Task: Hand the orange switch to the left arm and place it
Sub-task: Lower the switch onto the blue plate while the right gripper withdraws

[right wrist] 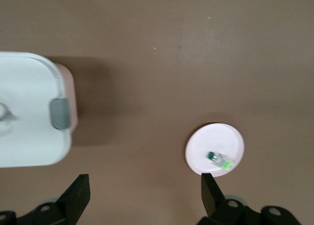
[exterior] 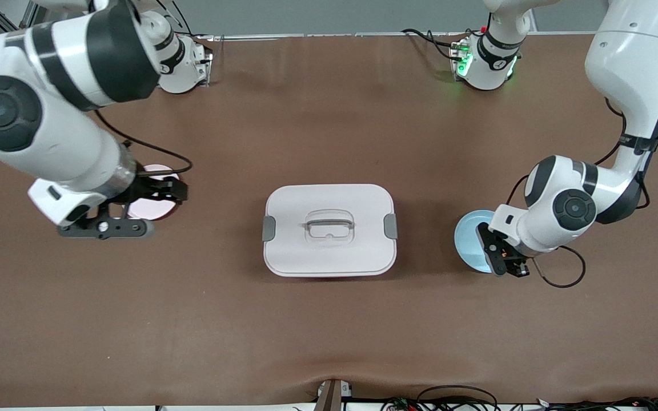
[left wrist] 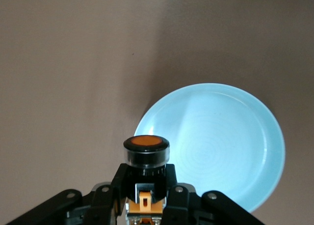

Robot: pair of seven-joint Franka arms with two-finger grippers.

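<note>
My left gripper (exterior: 510, 264) is shut on the orange switch (left wrist: 146, 158), a black button with an orange face and an orange end block. It holds the switch low over the edge of a blue plate (left wrist: 225, 141) at the left arm's end of the table. My right gripper (right wrist: 144, 193) is open and empty, up in the air over a pink plate (right wrist: 208, 141) at the right arm's end; it also shows in the front view (exterior: 172, 191). The white box (exterior: 329, 257) with grey clips stands in the middle of the table between the two plates.
A small green switch (right wrist: 219, 159) lies on the pink plate (exterior: 155, 206). The blue plate (exterior: 472, 237) holds nothing. The box corner (right wrist: 29, 117) shows in the right wrist view. Cables lie along the table's front edge (exterior: 454, 399).
</note>
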